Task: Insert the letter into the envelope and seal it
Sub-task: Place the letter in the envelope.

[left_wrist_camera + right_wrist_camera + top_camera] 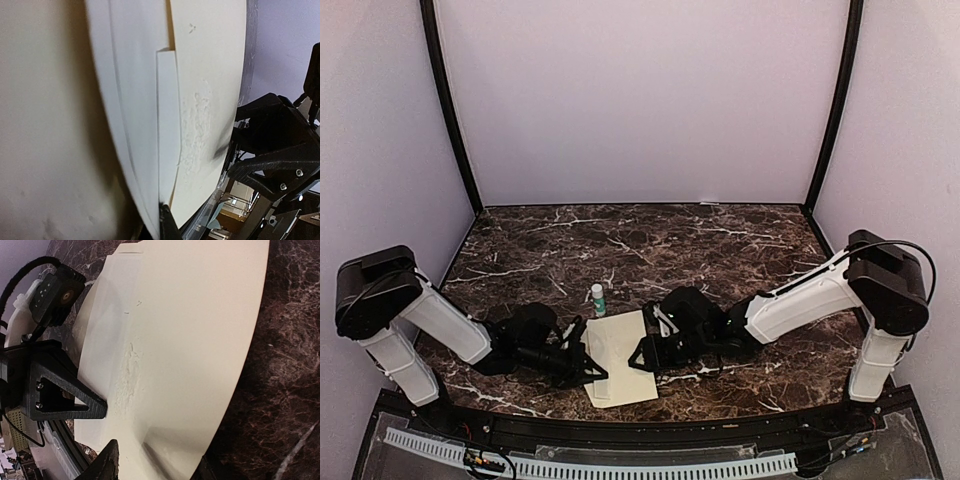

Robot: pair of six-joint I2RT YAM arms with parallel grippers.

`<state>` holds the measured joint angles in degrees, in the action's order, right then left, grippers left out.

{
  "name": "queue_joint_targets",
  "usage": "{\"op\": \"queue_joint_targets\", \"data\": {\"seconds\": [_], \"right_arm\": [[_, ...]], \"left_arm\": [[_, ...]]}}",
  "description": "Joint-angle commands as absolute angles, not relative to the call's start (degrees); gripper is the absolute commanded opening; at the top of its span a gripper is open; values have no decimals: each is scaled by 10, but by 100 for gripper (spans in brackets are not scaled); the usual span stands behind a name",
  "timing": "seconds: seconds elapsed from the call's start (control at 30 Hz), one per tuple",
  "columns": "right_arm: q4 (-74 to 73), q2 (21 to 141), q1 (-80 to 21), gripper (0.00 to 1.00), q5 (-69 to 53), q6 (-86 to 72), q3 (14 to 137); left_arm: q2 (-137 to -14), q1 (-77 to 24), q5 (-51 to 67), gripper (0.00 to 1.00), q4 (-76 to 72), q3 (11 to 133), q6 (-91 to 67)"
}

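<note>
The left gripper (pixel 588 372) is closed, its fingertips resting on the left part of the envelope (pixel 620 360), in from the edge; in the left wrist view the paper runs straight down into the fingertip at the bottom of the frame. The right gripper (pixel 642 352) sits at the opposite, right edge with its fingers apart, and the envelope's edge lies between them. Whether those fingers press on the paper cannot be told. The two grippers face each other across the envelope, low over the bench (pixel 720 250). The envelope is a plain pale cream rectangle with no print on it, lying on the dark marbled bench close to the near edge and midway between the two arms. Seen from the wrist cameras, its face bows in a gentle curve. Overlapping paper panels form a long seam (pixel 167 125) down one side, and a rough, whitish crusted patch (pixel 127 377) marks the middle of the face. What the envelope contains cannot be told. Just beyond its far left corner stands a small white bottle (pixel 598 298) with a green band, upright and apart from both grippers. Count: one envelope, one bottle, two grippers.
</note>
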<state>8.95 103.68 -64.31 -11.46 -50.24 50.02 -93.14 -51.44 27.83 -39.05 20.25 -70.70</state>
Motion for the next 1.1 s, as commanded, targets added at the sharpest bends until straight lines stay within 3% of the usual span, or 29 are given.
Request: {"op": "queue_joint_targets", "data": {"seconds": [0.0,0.13,0.37,0.6,0.8,1.07], "right_arm": [[95,1050,-655,47,-115,-512,505],[93,1042,-655,47,-106,-517,496],[88,1038,-655,45,-94,-523,488],[83,1033,-654,47,-82,-524,483],[91,1035,-655,47,-89,-522,486],[94,1037,-655,47,-92,-525,489]], "left_arm": [[-934,-515,278,0,-414,215,-706],[-906,-515,261,6,-362,220,-688],[-832,-515,217,40,-202,247,-627],[-783,-515,185,59,-90,268,-586],[-763,-515,170,70,-9,295,-554],[-734,-515,124,75,117,354,-501]]}}
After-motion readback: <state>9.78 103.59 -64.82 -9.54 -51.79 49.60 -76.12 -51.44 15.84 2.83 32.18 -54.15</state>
